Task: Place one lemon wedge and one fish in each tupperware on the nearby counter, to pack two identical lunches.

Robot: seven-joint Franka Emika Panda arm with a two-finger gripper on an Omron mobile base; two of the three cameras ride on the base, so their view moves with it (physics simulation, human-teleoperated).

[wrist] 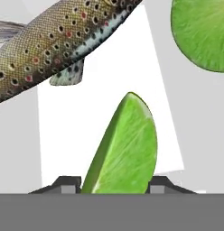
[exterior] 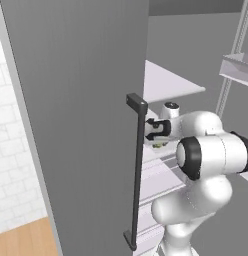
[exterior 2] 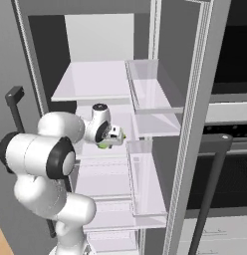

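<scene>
The gripper (wrist: 116,185) stood over a fridge shelf (exterior 2: 105,144), its jaws open on either side of a lemon wedge (wrist: 125,146) (a fish (wrist: 59,40) lay just beyond).

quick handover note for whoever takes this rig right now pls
Gripper: dark fingertips on either side of a bright lime-green lemon wedge on the white fridge shelf; a firm grip cannot be told.
Second green lemon wedge and a spotted grey-tan fish lie on the same shelf.
Done: nothing seen packed.
Left: lift this wedge out, carry it to a container, then the rest.
</scene>
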